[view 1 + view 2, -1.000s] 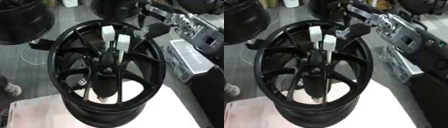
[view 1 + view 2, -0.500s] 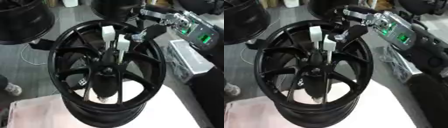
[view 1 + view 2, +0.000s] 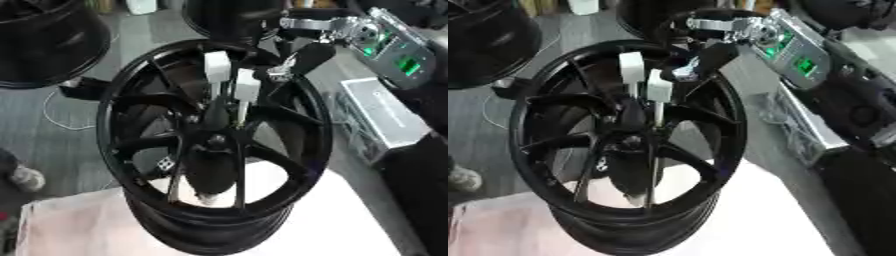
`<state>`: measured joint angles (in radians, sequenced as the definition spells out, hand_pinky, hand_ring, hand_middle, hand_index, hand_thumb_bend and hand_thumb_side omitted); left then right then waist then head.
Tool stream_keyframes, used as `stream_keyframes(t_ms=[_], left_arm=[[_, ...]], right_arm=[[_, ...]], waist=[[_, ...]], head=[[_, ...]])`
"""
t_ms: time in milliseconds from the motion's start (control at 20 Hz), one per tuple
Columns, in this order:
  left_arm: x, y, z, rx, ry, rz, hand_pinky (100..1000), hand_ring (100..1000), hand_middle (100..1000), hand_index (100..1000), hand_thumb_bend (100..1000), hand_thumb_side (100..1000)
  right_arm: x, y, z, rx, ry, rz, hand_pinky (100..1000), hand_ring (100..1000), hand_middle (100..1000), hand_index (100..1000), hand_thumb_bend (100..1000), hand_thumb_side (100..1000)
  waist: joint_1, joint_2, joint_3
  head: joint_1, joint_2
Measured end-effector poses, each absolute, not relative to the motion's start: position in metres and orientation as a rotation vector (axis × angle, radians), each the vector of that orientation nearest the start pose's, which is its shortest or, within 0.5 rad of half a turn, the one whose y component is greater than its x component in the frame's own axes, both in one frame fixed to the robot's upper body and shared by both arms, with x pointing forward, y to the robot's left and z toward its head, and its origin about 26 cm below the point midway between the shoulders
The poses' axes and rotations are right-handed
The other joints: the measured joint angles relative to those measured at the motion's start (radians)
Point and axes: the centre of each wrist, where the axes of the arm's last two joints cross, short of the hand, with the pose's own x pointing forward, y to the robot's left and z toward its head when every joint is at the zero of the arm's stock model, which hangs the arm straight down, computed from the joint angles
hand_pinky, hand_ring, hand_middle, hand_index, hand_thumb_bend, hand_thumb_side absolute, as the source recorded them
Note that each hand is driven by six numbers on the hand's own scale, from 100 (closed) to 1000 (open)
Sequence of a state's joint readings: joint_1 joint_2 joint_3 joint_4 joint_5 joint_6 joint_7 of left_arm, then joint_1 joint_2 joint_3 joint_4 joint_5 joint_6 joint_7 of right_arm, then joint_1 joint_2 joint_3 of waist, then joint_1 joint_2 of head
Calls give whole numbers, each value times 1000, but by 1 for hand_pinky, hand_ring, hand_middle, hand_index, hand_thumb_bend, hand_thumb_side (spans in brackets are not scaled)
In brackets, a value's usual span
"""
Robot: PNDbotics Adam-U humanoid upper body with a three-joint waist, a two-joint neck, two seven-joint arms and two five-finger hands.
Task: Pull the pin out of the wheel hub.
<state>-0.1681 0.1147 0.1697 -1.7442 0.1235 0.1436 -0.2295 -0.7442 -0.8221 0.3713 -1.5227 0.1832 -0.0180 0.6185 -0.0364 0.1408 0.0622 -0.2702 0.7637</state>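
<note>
A black wheel hub [image 3: 114,100] lies flat on a white cloth, its spokes facing up. Two pins with white block handles stick out of its centre: the left pin [image 3: 216,66] and the right pin [image 3: 247,85], their thin shafts running down to the hub's middle [image 3: 214,142]. My right hand [image 3: 302,59] reaches in from the upper right over the rim. Its dark fingers point down-left and end just right of the right pin's handle, apart from it. Nothing is in the hand. The silver forearm with green lights [image 3: 794,47] trails behind. My left hand is out of sight.
A second black wheel [image 3: 44,40] lies at the upper left and a third [image 3: 227,15] behind the hub. A grey box [image 3: 381,117] sits on the floor to the right. The white cloth [image 3: 79,225] covers the surface below. A shoe [image 3: 17,175] shows at the left edge.
My right hand has shifted only a little over the rim, staying near the right pin's handle. The wheel hub and both pins have stayed put.
</note>
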Motion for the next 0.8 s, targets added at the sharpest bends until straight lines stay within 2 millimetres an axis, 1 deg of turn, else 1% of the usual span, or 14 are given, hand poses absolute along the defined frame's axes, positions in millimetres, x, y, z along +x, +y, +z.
stream_keyframes(t_ms=[200,800], left_arm=[[309,292,89,-107,-1773,-117,609,620,669,779,505,865],[309,292,89,-109,-1770,-119,610,620,670,779,504,866]], right_arm=[[389,-295,263,-366,-1432,1658,391,364,764,935,396,548],[390,-289,262,-309,-1369,1716,380,359,760,931,396,547]], waist=[[-1,0,0],[-3,0,0]], head=[[2,0],[2,0]])
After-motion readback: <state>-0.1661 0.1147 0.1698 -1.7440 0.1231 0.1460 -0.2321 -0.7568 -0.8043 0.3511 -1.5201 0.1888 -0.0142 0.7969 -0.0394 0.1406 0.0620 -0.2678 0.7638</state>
